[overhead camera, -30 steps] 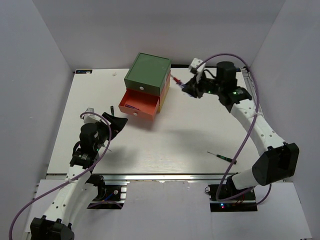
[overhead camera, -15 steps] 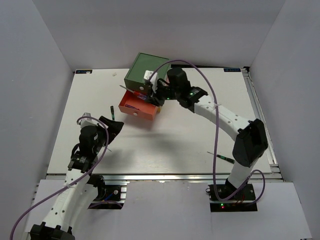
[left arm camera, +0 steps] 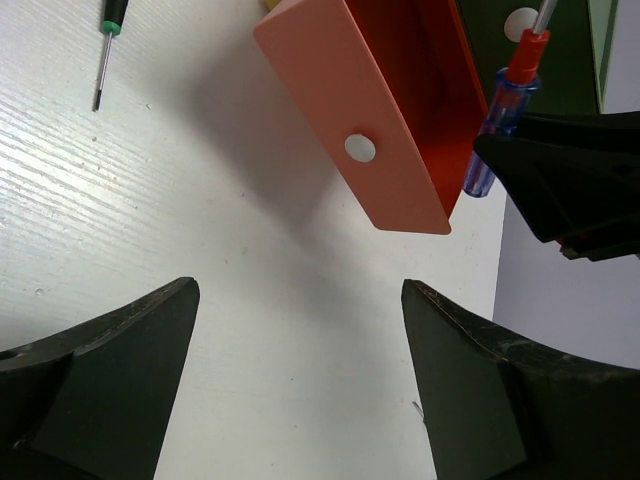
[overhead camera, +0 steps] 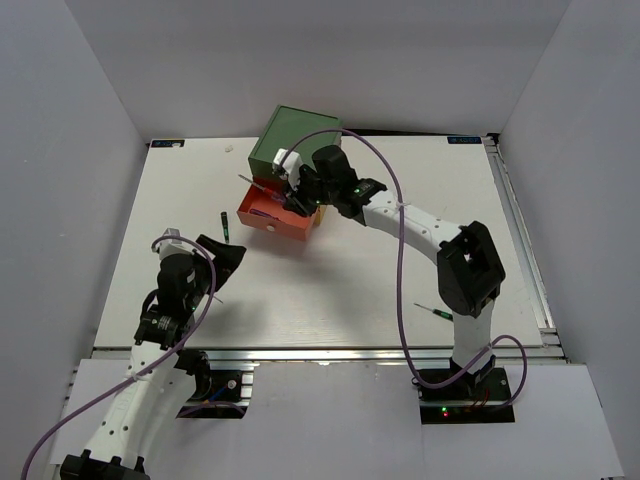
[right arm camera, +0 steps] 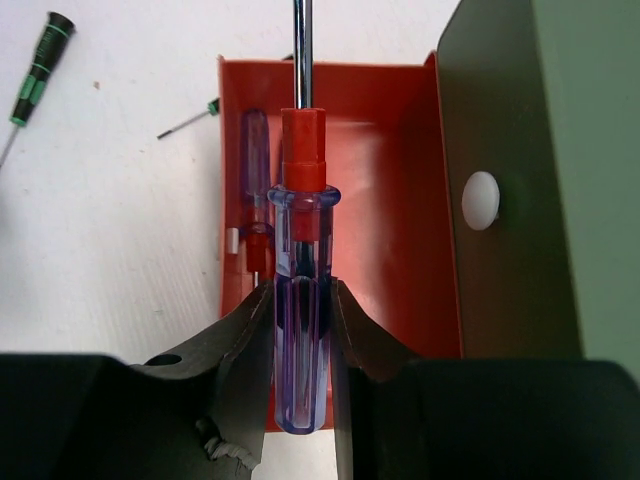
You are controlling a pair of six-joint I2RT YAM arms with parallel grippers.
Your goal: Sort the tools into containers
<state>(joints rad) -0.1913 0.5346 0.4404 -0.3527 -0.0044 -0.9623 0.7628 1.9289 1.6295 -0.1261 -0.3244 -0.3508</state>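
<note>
Right wrist view looks straight down the right arm's fingers [right arm camera: 245, 335], which pinch the clear blue handle of a blue-and-red screwdriver [right arm camera: 298, 260] from both sides. Its red collar and steel shaft point away from the wrist. Below it lies the orange drawer [right arm camera: 395, 230], pulled out of the chest [overhead camera: 297, 138]. A second blue-and-red screwdriver [right arm camera: 252, 190] rests inside along the drawer's left wall. Above the open drawer in the stack sits the shut green drawer [right arm camera: 490, 100] with its white knob [right arm camera: 481, 200]. From the top camera, the held tool hangs over the open drawer at the far middle of the bench [overhead camera: 330, 290]. A black precision screwdriver [overhead camera: 226, 222] lies on the bench just left of the drawer. A second precision screwdriver [overhead camera: 441, 312] lies at the near right, well apart. The left arm's fingers [left arm camera: 110, 370] are spread wide with nothing between them, above the near left of the bench.
</note>
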